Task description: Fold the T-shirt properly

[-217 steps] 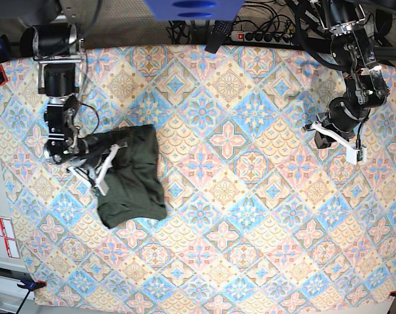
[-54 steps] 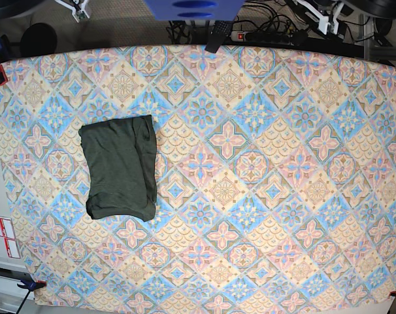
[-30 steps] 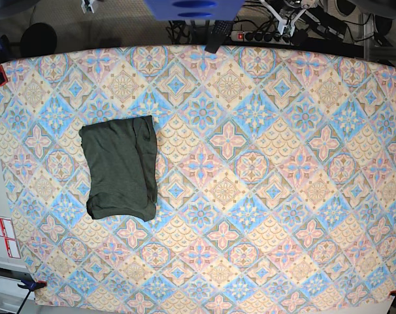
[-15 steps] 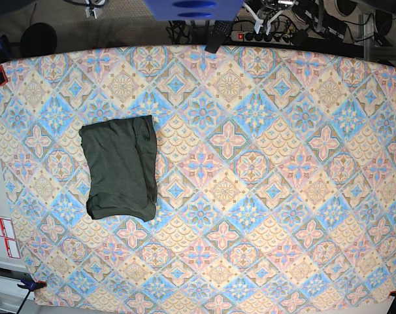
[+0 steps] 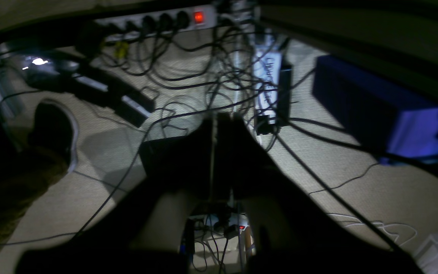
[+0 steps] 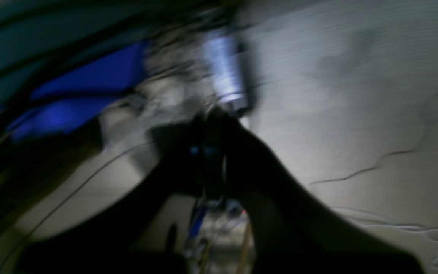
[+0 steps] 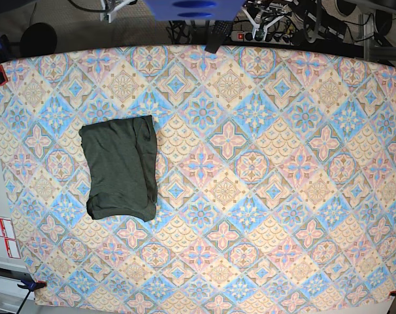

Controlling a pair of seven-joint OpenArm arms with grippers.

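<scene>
The T-shirt [image 7: 119,168] lies folded into a dark olive-green rectangle on the left half of the patterned tablecloth [image 7: 263,183], flat, with one slightly rumpled edge along its right side. Neither gripper is over the table. In the left wrist view my left gripper [image 5: 219,120] is a dark silhouette with its fingers pressed together and nothing between them, hanging over the floor behind the table. The right wrist view is blurred. In it my right gripper [image 6: 210,123] also shows shut and empty above the floor.
Behind the table's back edge are a power strip [image 5: 158,21], tangled cables [image 5: 219,76] and a blue box [image 5: 375,110] on the floor. A blue object [image 7: 193,8] overhangs the top middle of the base view. White labels [image 7: 2,237] sit off the table's left edge.
White parts of both arms above the table's back edge have shifted inward toward the middle. The T-shirt has not moved.
</scene>
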